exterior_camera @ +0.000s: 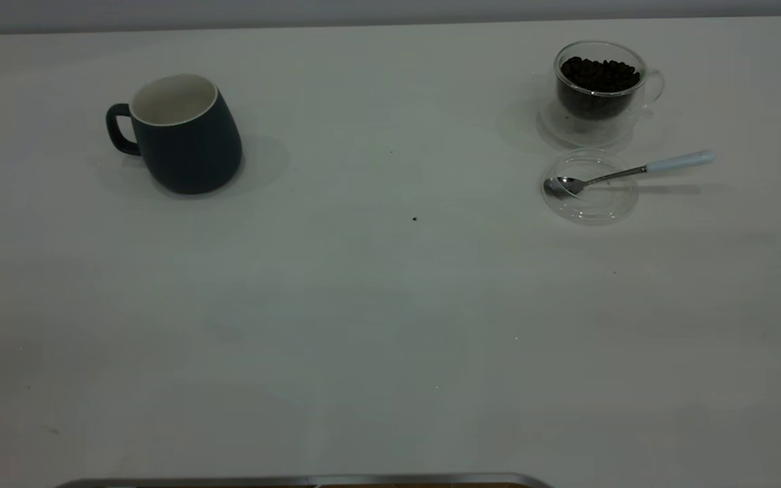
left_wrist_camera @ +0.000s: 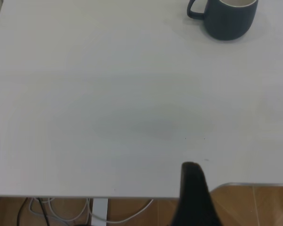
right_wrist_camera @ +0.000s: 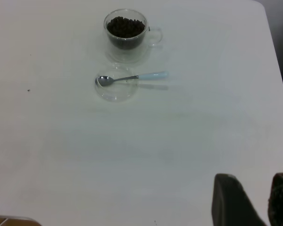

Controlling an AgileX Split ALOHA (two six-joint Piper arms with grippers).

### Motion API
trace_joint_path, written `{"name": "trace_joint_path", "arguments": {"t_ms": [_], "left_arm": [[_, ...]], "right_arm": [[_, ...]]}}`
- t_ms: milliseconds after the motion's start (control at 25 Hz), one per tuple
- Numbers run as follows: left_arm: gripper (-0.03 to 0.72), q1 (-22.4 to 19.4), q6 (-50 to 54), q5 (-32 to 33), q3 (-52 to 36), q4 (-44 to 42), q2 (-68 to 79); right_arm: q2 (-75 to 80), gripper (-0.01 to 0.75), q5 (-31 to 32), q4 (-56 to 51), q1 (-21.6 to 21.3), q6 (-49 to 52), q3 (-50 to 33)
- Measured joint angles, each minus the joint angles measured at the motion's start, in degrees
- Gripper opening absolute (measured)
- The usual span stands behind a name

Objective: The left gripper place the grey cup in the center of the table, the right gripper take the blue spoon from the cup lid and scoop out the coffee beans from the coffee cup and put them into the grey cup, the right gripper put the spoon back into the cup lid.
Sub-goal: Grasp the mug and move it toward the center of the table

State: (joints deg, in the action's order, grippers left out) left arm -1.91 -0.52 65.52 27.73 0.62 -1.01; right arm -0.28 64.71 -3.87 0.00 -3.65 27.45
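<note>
White worktop [exterior_camera: 377, 318] fills your view: the grey cup [exterior_camera: 184, 135] stands upright far left, handle outward. Far right, the coffee cup [exterior_camera: 601, 88] holds coffee beans [exterior_camera: 599, 73]; just beside it the blue spoon [exterior_camera: 628, 173] rests bowl-down in the cup lid [exterior_camera: 590, 203]. Right gripper [right_wrist_camera: 254, 200] fingers seem parted at the near edge; the left gripper [left_wrist_camera: 193, 197] I cannot tell

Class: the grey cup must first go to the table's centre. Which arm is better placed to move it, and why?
Left. The grey cup stands on the left side of the table, ahead of the left gripper. The right gripper faces the coffee cup and blue spoon.
</note>
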Motion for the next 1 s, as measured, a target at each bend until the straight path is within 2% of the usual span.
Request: {"name": "trace_joint_path", "arguments": {"t_ms": [400, 600, 720, 1000], "left_arm": [[0.588, 0.0, 0.5, -0.2, 0.3, -0.1, 0.1], [0.588, 0.0, 3.3, -1.4, 3.2, -4.4, 7.5], [0.588, 0.0, 8.6, -5.4, 4.3, -7.4, 16.7], [0.588, 0.0, 13.7, -23.9, 8.7, -9.7, 43.8]], "right_arm": [[0.0, 0.238, 0.0, 0.0, 0.0, 0.0, 0.0], [0.0, 0.238, 0.0, 0.0, 0.0, 0.0, 0.0], [0.0, 0.238, 0.0, 0.0, 0.0, 0.0, 0.0], [0.0, 0.238, 0.0, 0.0, 0.0, 0.0, 0.0]]}}
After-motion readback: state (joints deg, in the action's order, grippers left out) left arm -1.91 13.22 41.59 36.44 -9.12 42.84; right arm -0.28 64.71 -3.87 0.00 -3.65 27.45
